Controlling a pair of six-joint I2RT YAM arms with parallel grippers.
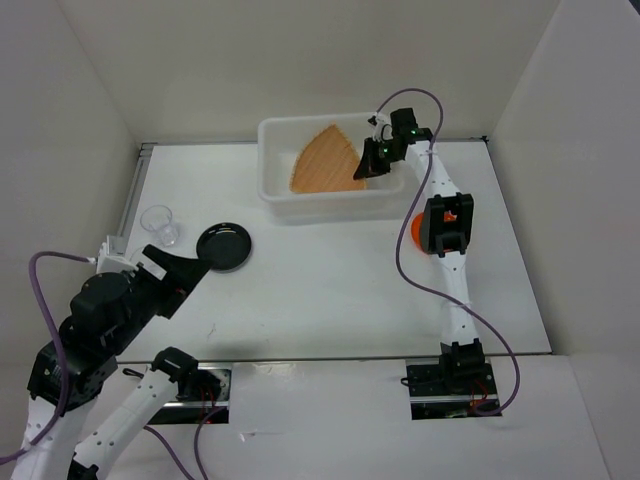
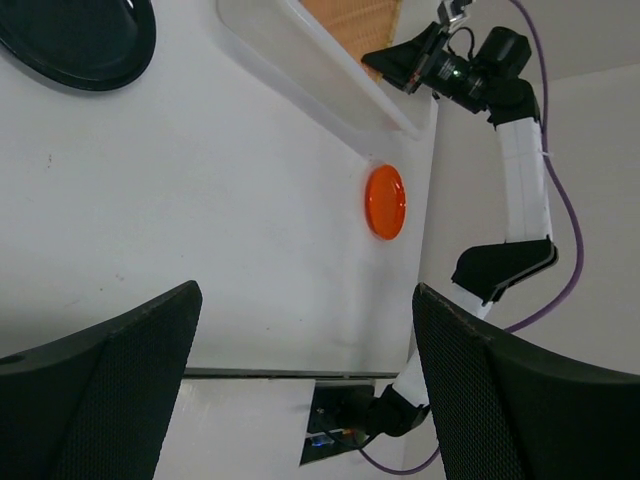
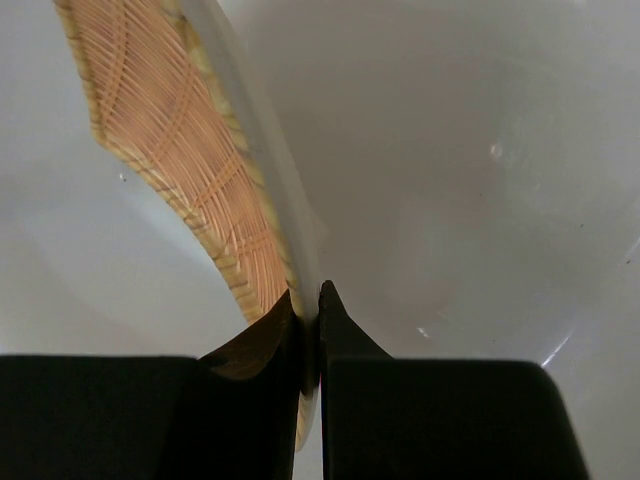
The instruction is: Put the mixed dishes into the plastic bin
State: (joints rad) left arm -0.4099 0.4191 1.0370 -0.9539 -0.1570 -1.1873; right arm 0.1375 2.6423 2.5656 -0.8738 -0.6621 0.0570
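Observation:
The tan woven tray lies tilted inside the plastic bin at the back middle. My right gripper is shut on the tray's right edge, inside the bin; its wrist view shows the tray pinched between the fingers. The orange plate lies on the table right of the bin, partly hidden by the right arm; the left wrist view shows it whole. The black plate lies at the left. Clear cups stand together left of it. My left gripper is open and empty, near the black plate.
White walls enclose the table on three sides. A metal rail runs along the left edge. The right arm's purple cable hangs over the table near the orange plate. The bin's near rim shows in the left wrist view.

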